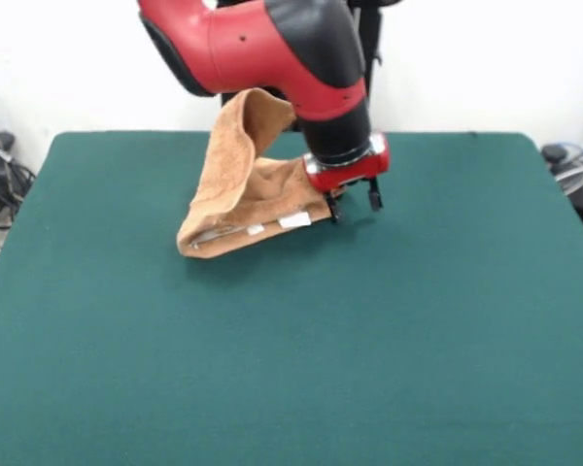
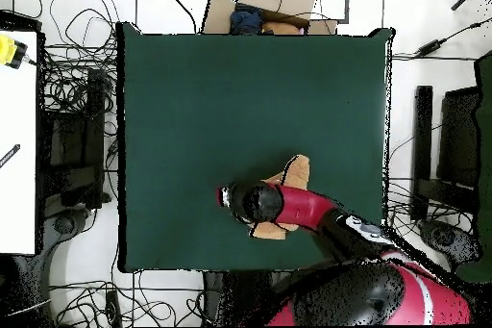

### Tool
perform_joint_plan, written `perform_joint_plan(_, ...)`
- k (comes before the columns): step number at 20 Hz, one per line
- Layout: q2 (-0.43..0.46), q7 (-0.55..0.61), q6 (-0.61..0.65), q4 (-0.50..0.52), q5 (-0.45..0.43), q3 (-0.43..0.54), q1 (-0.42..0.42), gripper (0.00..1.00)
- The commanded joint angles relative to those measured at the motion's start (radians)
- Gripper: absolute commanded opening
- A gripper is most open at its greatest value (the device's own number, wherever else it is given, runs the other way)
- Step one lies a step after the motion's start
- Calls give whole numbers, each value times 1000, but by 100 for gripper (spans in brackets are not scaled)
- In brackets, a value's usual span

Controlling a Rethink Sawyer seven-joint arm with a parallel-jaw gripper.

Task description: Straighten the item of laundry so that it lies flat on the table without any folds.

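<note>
The orange-tan towel lies bunched on the dark green table, just behind its middle. One part stands up in a tall fold behind the arm. Its hem with white labels lies low at the front. My gripper hangs at the towel's right end with its fingers apart, one fingertip right at the hem's corner. I cannot tell whether it touches the cloth. In the overhead view the arm covers most of the towel, and the gripper sits beside it on the table.
Cables lie off the table's left and right edges. In the overhead view a cardboard box stands beyond the far edge. A white table with a yellow object stands at the left.
</note>
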Motion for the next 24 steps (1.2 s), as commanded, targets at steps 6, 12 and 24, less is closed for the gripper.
perform_joint_plan(6,-70,-66,275,-53,-47,19,-124,100)
perform_joint_plan(12,-180,-44,391,-22,-24,53,-138,100)
perform_joint_plan(24,-221,3,434,-21,-8,83,-119,100)
